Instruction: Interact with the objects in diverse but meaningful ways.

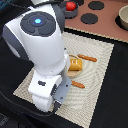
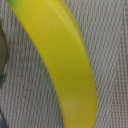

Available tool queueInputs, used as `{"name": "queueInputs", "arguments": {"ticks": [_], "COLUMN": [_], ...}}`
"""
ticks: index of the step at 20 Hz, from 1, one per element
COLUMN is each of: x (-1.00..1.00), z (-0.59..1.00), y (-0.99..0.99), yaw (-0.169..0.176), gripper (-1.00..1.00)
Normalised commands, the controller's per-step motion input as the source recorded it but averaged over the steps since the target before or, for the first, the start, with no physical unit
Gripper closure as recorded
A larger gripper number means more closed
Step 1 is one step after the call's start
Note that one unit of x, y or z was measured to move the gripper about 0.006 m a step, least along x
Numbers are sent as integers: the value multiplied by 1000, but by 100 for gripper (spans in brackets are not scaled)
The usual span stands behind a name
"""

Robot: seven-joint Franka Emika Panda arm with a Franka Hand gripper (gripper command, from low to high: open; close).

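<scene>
Directly beneath the wrist camera, a curved yellow banana lies on a beige woven placemat. Gripper low over the mat; jaw opening cannot be told. Beyond: golden ridged bread loaf, then red tomato.

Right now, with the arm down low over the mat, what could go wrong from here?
The wrist view is filled by the banana, so the gripper sits very close; descending further may press it into the mat. Its curved body could roll or slip from a pinch. In the exterior view the arm hides the banana, and the bread loaf lies near its sweep.
</scene>
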Motion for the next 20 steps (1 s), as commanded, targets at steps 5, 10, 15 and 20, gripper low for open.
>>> {"name": "queueInputs", "arguments": {"ticks": [5,10,15,20], "x": [-130,-6,71,176], "z": [0,9,233,579], "y": [-29,-14,0,94], "yaw": [0,1,0,0], "gripper": [100,100,100,100]}}
